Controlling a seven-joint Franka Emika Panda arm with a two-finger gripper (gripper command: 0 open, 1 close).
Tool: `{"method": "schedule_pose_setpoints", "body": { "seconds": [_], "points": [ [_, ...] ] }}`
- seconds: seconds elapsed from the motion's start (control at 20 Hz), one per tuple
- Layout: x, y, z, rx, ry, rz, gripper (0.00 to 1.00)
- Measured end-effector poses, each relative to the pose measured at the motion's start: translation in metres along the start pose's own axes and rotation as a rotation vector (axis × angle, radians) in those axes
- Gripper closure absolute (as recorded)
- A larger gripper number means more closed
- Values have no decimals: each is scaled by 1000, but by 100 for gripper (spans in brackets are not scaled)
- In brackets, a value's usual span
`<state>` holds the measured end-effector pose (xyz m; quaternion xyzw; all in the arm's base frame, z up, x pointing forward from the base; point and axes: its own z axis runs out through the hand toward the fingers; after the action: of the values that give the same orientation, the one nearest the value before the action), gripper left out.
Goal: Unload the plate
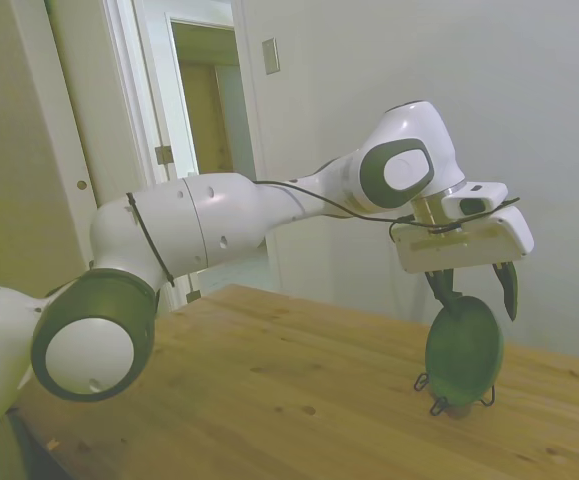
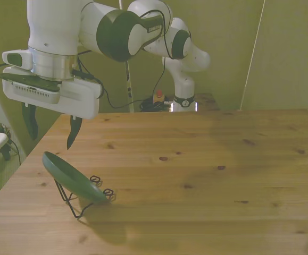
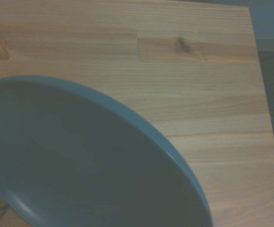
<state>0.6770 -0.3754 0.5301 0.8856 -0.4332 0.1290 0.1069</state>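
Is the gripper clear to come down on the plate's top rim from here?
Probably yes: the gripper hangs open just above the plate, which leans in its wire stand, with nothing between them.

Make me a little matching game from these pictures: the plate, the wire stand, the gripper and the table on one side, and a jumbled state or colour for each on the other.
Things:
1. plate
2. wire stand
3. gripper
4. table

Descriptions:
A. thin and black, standing on the table
B. open, holding nothing, just above the plate
C. dark green, leaning tilted in the stand
D. light wood with knots

Pairs: 1-C, 2-A, 3-B, 4-D
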Motion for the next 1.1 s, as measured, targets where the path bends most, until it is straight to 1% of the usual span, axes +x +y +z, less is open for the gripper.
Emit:
{"method": "schedule_pose_setpoints", "body": {
  "seconds": [0.2, 0.35, 0.55, 0.8, 1.0, 1.1],
  "points": [
    [-2, -11, 1, 20, -5, -38, 0],
    [0, -14, 0, 26, 15, -59, 0],
    [5, -13, -3, 35, 45, -95, 0],
    [10, -10, 3, 46, 68, -133, 0],
    [11, -8, 3, 53, 75, -151, 0],
    [15, -6, 2, 60, 97, -175, 0]
  ]
}}
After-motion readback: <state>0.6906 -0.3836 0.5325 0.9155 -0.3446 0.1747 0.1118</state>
